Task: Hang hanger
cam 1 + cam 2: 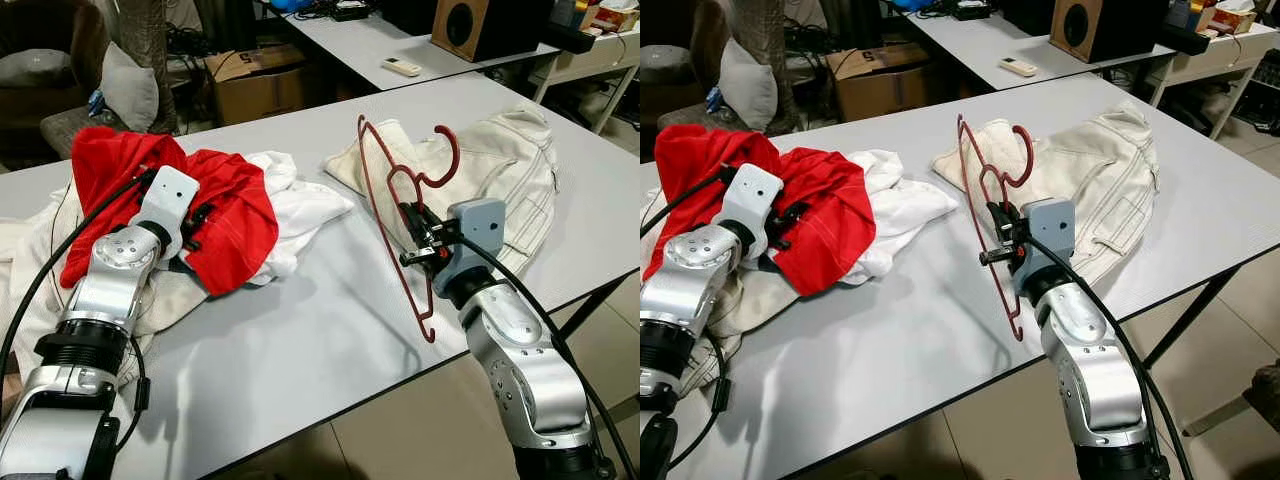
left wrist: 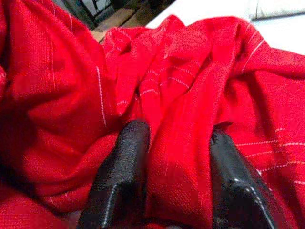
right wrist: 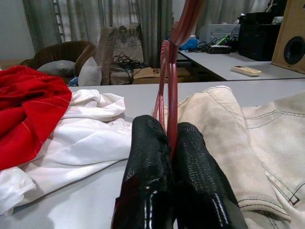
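Gripping the upright hanger (image 1: 395, 225), hook topmost, the right tool (image 1: 425, 240) pinches it; left tool (image 2: 176, 186) is open around red cloth (image 1: 215, 215).

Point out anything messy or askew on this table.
Clothes lie crumpled, not folded: a red garment over a white one, a cream jacket beside. The right hand holds the red hanger tilted; the left hand is open around red cloth.
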